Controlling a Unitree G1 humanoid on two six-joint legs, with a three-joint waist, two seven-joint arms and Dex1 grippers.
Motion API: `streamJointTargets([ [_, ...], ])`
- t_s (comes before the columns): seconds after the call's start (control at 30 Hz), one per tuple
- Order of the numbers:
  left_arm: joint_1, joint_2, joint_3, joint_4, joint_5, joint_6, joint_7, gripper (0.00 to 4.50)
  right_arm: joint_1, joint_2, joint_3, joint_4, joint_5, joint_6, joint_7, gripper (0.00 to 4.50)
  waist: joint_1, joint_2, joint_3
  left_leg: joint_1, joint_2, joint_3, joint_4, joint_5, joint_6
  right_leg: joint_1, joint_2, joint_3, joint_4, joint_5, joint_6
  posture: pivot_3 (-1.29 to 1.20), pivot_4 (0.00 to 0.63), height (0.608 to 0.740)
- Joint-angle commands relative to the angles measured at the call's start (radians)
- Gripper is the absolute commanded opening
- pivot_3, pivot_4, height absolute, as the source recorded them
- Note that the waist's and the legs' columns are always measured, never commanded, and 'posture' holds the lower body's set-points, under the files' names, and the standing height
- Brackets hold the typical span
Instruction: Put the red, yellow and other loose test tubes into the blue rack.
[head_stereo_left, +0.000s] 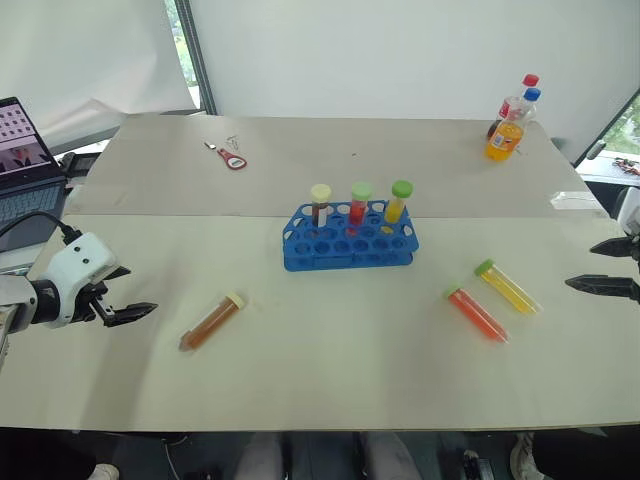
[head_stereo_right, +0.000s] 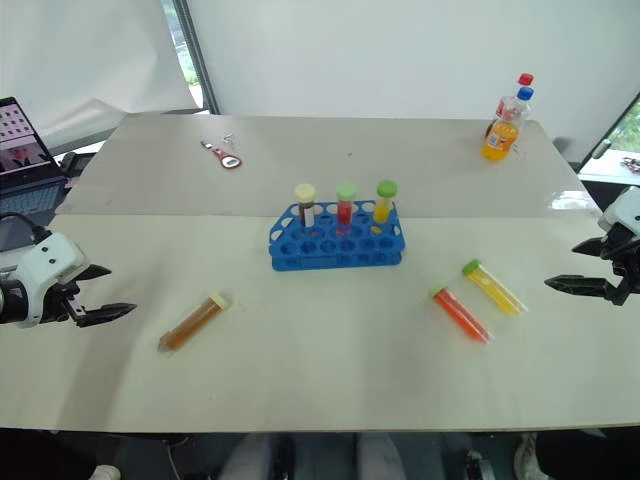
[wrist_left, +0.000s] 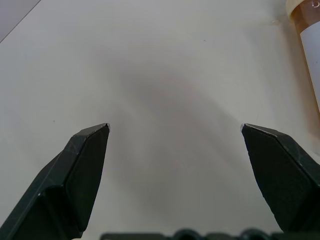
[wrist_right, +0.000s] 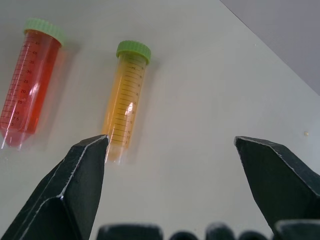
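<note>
Standing mid-table, the blue rack (head_stereo_left: 348, 243) held three capped tubes upright in its back row; three loose tubes lay flat on the table (head_stereo_left: 330, 380); brown tube (head_stereo_left: 211, 322) left of the rack, near the left pincer (head_stereo_left: 125, 312) but apart from it; red tube (head_stereo_left: 476, 313) and yellow tube (head_stereo_left: 507, 286) side by side to the rack's right, near the right pincer (head_stereo_left: 603, 267); both pincers hung over the table edges, jaws spread wide, holding nothing; an orange bottle (head_stereo_left: 507, 133) stood at the far right corner; a red opener (head_stereo_left: 231, 157) lay far left; a laptop (head_stereo_left: 22, 160) sat off the left edge.
</note>
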Motion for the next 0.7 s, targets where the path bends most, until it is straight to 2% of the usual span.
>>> streamJointTargets([
  [0.03, -0.012, 0.014, 0.024, 0.001, 0.004, -0.012, 0.010, 4.50, -0.013, -0.010, -0.030, -0.020, 0.006, 0.003, -0.004, 4.47, 0.000, 0.000, 0.000, 0.000, 0.000, 0.000, 0.000, 0.000, 0.000, 0.000, 0.000, 0.000, 0.000, 0.000, 0.000, 0.00, 0.150, 0.733],
  [0.5, -0.034, 0.011, 0.032, 0.034, -0.026, -0.057, -0.025, 4.50, -0.028, 0.023, -0.045, -0.013, 0.012, -0.010, -0.046, 4.47, 0.002, 0.000, 0.000, 0.000, 0.000, 0.000, 0.001, 0.000, 0.000, 0.000, 0.000, 0.000, 0.001, 0.000, 0.000, 0.00, 0.150, 0.733],
  [0.7, -0.082, -0.005, 0.001, -0.181, -0.149, 0.029, -0.084, 4.50, -0.055, 0.044, -0.017, -0.081, 0.023, 0.088, -0.018, 4.47, 0.005, 0.000, 0.000, -0.001, 0.000, 0.000, 0.001, 0.000, 0.000, 0.000, 0.000, 0.000, 0.001, 0.000, 0.000, 0.00, 0.150, 0.733],
])
